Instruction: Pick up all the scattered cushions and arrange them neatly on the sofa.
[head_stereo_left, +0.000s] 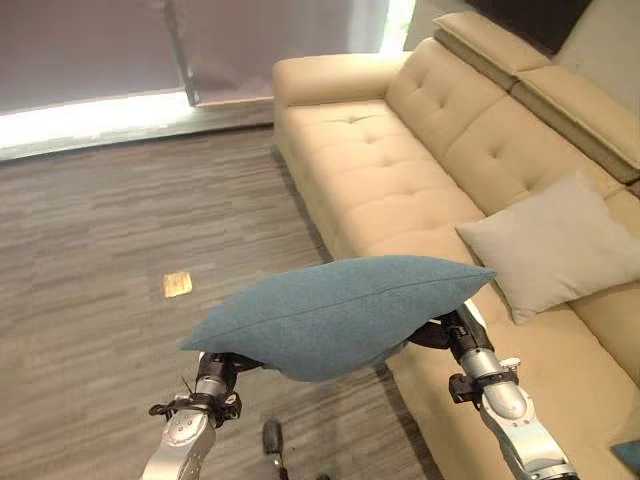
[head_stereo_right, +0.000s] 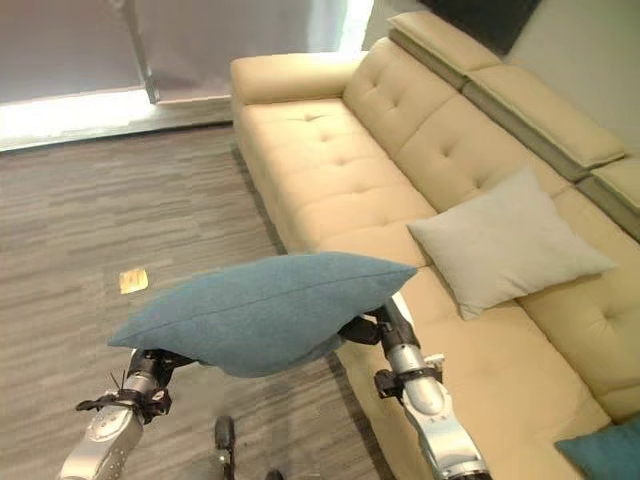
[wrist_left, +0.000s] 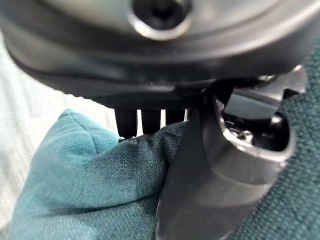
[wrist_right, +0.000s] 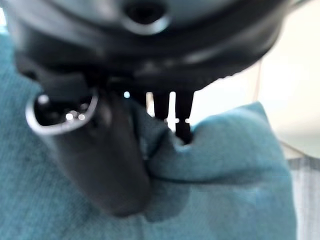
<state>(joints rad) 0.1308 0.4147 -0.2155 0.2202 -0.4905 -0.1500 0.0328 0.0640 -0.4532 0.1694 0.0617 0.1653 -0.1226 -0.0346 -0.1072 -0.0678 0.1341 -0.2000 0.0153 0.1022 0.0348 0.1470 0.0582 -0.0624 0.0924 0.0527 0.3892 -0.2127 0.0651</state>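
Grey wood-grain flooring (head_stereo_left: 110, 240) runs from a bright strip below the window blinds (head_stereo_left: 90, 45) up to a long cream sofa (head_stereo_left: 390, 190) with tufted seats and padded headrests, which fills the right side of the room. On that sofa a pale grey cushion (head_stereo_left: 560, 245) leans against the backrest, its lower edge on the seat. At the near end of the seat, the corner of another teal cushion (head_stereo_right: 605, 450) shows in the right eye view. A small yellowish scrap (head_stereo_left: 178, 284) lies flat on the floor, well apart from the sofa.

Between the two arms, a blue-teal cushion (head_stereo_left: 335, 312) is held up off the floor, lying roughly level with its seam facing the camera, just beside the sofa's front edge and in front of the grey cushion. The left hand (wrist_left: 210, 175) grips its left end: in the left wrist view the thumb presses into the fabric while the fingers (wrist_left: 142, 122) disappear behind a bunched fold, so the cloth is pinched between them. The right hand (wrist_right: 105, 160) grips the opposite end in the same way, thumb laid over the cloth and fingers (wrist_right: 182, 117) tucked behind a gathered corner. From the head views both hands are mostly hidden under the cushion.
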